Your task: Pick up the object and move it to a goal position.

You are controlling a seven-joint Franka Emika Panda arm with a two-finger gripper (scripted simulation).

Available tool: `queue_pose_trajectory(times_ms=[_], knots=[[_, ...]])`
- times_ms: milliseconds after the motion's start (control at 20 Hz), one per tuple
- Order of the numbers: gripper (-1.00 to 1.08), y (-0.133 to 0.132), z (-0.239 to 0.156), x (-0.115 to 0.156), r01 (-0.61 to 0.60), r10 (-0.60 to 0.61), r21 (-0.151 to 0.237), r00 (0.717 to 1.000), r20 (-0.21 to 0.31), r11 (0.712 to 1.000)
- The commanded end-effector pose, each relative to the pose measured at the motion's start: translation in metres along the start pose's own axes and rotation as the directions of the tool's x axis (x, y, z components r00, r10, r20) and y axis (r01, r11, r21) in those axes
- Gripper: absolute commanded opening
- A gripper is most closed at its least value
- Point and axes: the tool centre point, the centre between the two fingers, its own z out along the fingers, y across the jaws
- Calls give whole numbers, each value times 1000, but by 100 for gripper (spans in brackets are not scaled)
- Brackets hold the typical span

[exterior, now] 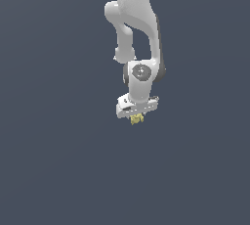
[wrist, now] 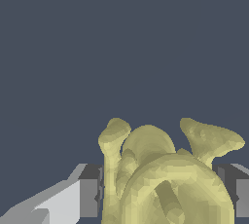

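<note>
The object [exterior: 137,119] is a tiny pale-yellow lumpy item with small protrusions. In the exterior view it sits right under the white gripper [exterior: 137,116], at the fingertips. In the wrist view the object [wrist: 165,179] fills the space between the two fingers, with a grey finger pad [wrist: 90,194] touching one side and the other finger [wrist: 236,194] on the opposite side. The gripper is shut on the object. The fingers are mostly hidden in the exterior view.
The white arm [exterior: 136,28] reaches down from the top of the exterior view. A plain dark blue-grey surface [exterior: 58,160] lies all around. No goal marker shows.
</note>
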Motion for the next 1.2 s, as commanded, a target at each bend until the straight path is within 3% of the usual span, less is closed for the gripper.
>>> queue_pose_trajectory(times_ms=[0,550,1150], knots=[[-100,1,-2,-1,0,0,0,1000,0,1000],[-100,19,-45,-15,0,0,0,1000,0,1000],[-100,64,-153,-51,1,-1,2,1000,-1,1000]])
